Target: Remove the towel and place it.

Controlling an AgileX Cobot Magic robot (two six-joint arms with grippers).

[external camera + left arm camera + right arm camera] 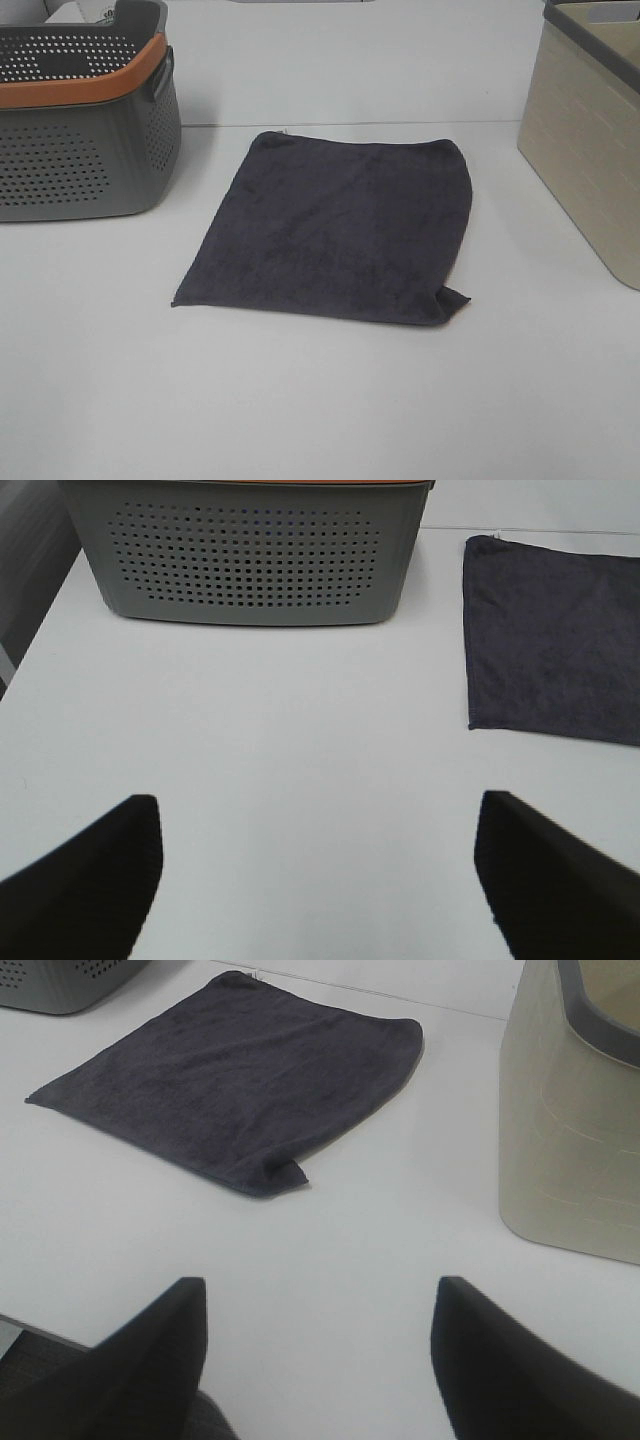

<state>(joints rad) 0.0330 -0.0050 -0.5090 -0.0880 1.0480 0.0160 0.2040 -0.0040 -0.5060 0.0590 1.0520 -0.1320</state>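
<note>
The dark charcoal towel (335,228) lies flat on the white table, between the two baskets. Its near right corner is folded up slightly. It also shows in the left wrist view (555,645) and in the right wrist view (235,1085). Neither gripper shows in the exterior high view. My left gripper (318,880) is open and empty over bare table, short of the towel's left edge. My right gripper (318,1360) is open and empty over bare table, short of the towel's folded corner.
A grey perforated basket (85,150) with an orange rim stands at the back left; it also shows in the left wrist view (245,555). A beige basket (590,150) with a grey rim stands at the right; it also shows in the right wrist view (570,1130).
</note>
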